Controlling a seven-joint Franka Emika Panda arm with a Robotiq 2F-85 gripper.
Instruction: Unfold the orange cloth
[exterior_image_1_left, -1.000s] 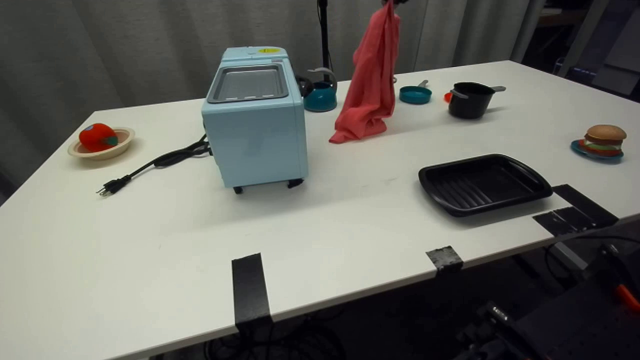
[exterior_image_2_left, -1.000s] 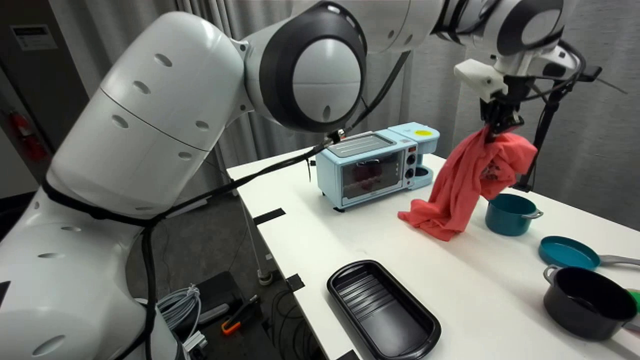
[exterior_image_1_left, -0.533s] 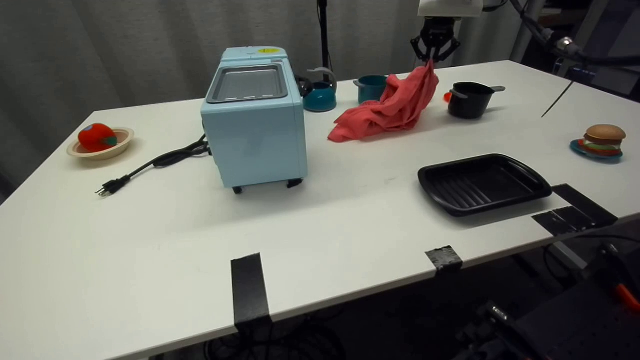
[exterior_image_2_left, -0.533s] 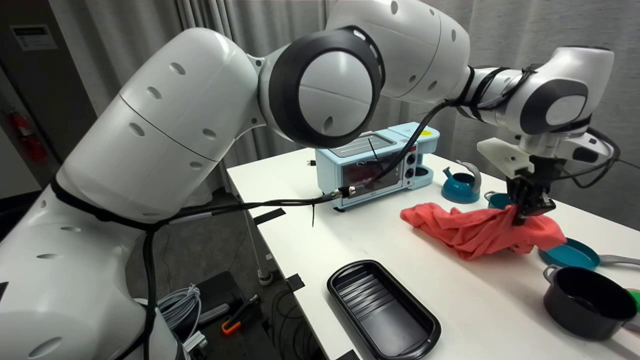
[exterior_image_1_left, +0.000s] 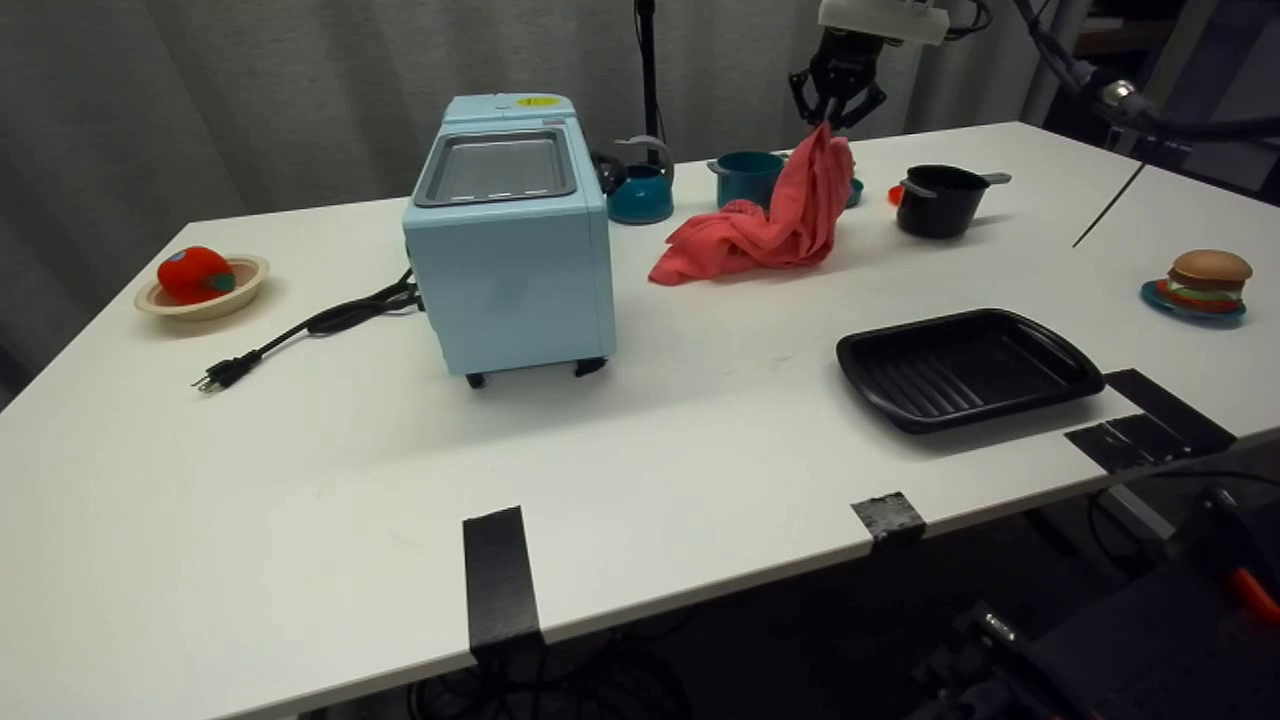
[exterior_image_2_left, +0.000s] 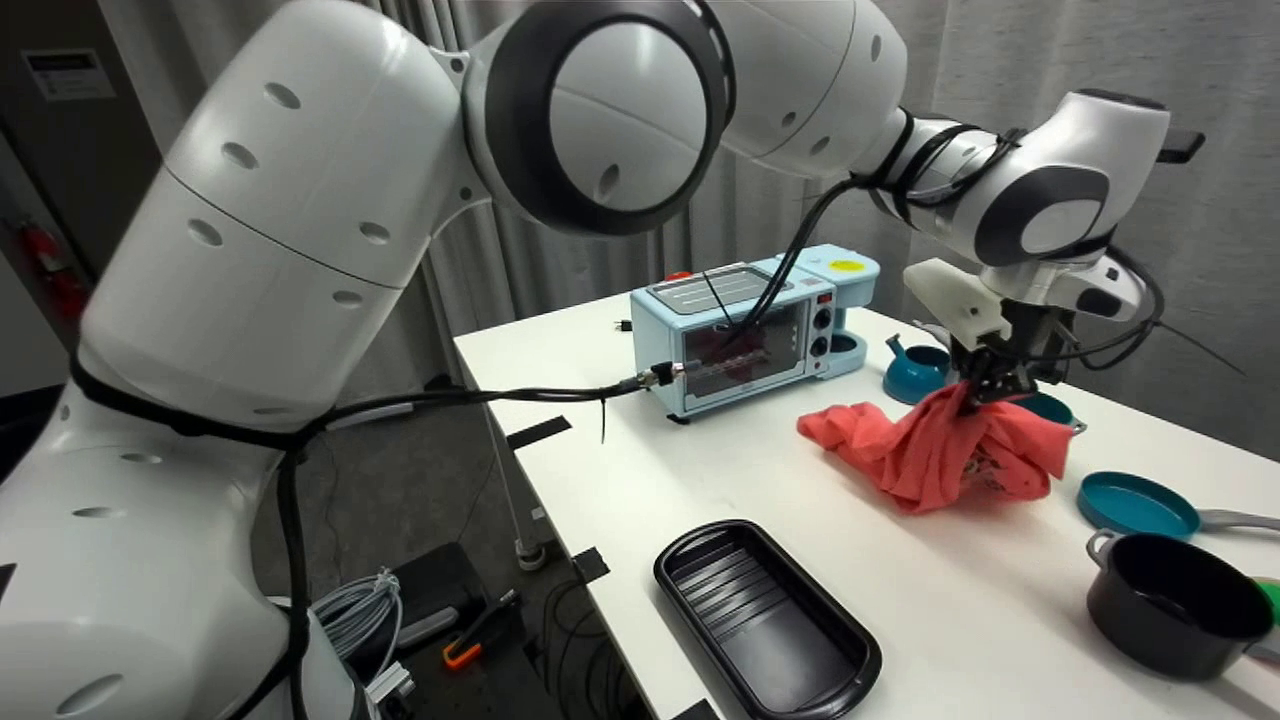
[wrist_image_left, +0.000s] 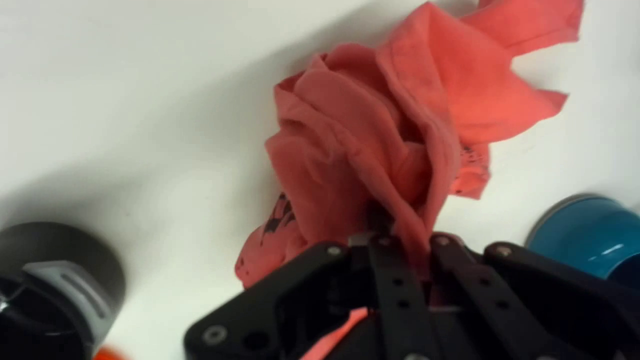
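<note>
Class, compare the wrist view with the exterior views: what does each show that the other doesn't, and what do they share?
Only the wrist view shows the cloth from above and close up, its folds bunched beneath the fingers.

Only the exterior views show the arm, oven, tray and frying pan; in an exterior view there are also a burger and a bowl.

Both share the gripper shut on the cloth, the black pot, teal cookware (cut off by the wrist view's edge) and the table.

Apparently a robotics lab: white robot arm (exterior_image_2_left: 270, 205), tape-marked table (exterior_image_2_left: 640, 470), grey curtains (exterior_image_1_left: 330, 100), coiled cable (exterior_image_2_left: 350, 612).
</note>
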